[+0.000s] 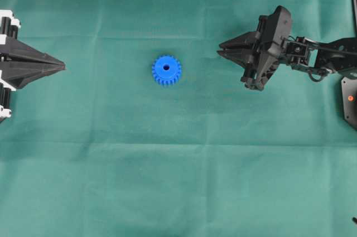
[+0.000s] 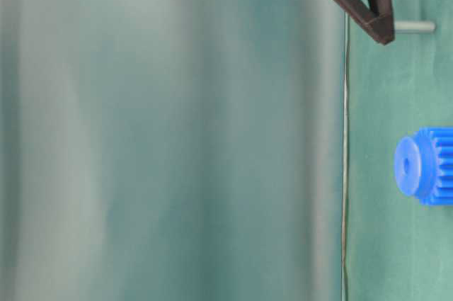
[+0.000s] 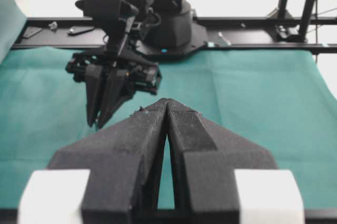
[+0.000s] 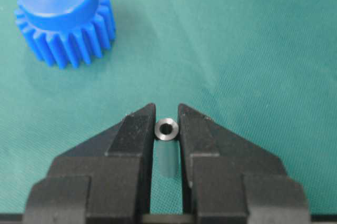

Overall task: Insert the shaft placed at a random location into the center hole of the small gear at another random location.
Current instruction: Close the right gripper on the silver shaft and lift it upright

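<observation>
The right claw [image 4: 167, 116] is closed to a narrow gap on the shaft [image 4: 167, 129], a small grey pin seen end-on between the two tips, standing upright in the grip; in the table-level view the pin's free end [image 2: 414, 27] is seen sticking out past the tips towards the green cloth [image 1: 178, 181]. Whether that end is touching the cloth cannot be told. The blue gear [image 1: 166, 70] lies flat on the cloth near the middle of the table, to the left of the right claw and apart from it, with its hub up and the dark hole [image 1: 165, 67] open to view. The left claw [image 1: 60, 67] is parked at the far left edge, its tips pressed together on nothing. The step in hand is judged to be the lift and carry: the pin is best kept vertical, raised clear of the cloth, brought over the hole, and lowered only once the two are lined up, since the hole looks barely wider than the pin. A tilt in the grip would likely jam it on the hub. No container is seen; the hole is empty.
</observation>
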You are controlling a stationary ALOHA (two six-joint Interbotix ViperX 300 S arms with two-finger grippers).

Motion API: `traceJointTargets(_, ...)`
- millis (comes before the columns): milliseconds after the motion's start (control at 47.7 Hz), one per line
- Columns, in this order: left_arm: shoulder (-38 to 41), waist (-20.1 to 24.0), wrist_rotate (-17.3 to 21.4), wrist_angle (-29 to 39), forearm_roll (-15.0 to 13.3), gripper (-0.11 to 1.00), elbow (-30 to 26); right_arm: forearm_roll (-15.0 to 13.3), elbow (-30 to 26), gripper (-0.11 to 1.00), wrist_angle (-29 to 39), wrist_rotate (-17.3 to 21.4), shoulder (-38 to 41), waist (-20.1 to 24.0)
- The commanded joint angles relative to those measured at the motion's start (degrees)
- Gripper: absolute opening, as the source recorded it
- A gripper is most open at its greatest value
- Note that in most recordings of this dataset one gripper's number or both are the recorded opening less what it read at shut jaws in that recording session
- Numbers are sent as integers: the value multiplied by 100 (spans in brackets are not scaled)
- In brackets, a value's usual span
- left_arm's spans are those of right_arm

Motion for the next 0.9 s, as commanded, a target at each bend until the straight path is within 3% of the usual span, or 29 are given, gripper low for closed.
traceJointTargets(0,35,0,0,-18,18,0,-79,-9,-97,14,281,-70,-448,-18)
traceJointTargets(230,35,0,0,-18,18,0,-79,-18,-123,14,826,-79,-1063,-26)
traceJointTargets(629,35,0,-9,-9,18,0,-79,-18,-158,14,826,-79,-1063,-9)
traceJointTargets(880,35,0,-18,-9,18,0,-79,-26,-492,14,861,-79,-932,158)
